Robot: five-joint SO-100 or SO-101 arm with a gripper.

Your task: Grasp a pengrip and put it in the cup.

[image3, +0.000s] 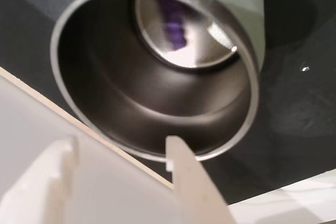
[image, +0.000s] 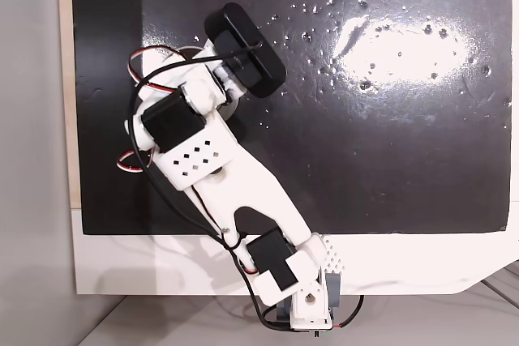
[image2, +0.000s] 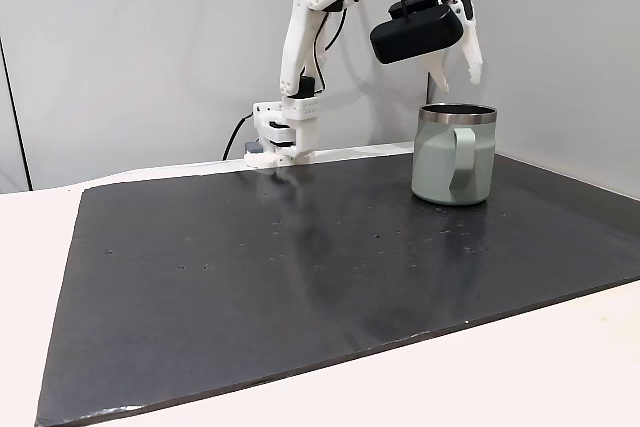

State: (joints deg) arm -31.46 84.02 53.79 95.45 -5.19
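You have one pengrip [image3: 174, 24] to account for, and it lies inside the cup [image3: 247, 40]: in the wrist view it is a blurred purple shape on the shiny steel bottom, seen straight down through the round rim. There is one cup; in a fixed view from the side it [image2: 440, 162] stands upright on the dark mat [image2: 300, 277], toward the right rear part of it, with its single loop handle [image2: 466, 160] turned toward that camera.

You see one tool [image2: 455, 69] in that same side view, hanging in the air just above the cup's rim and not touching it. Its two white fingers [image2: 474, 57] point downward and stand apart from each other, with nothing between them. In the wrist view the fingers [image3: 186, 171] come in from the lower edge, spread over the near rim of the cup.

There is one arm [image: 219, 176], white with black motors; from above it runs from its base at the lower edge of the surface [image: 405, 265] up and left over the mat [image: 389, 160]. A bright glare patch lies on the mat's upper right in that view, with small specks around it.
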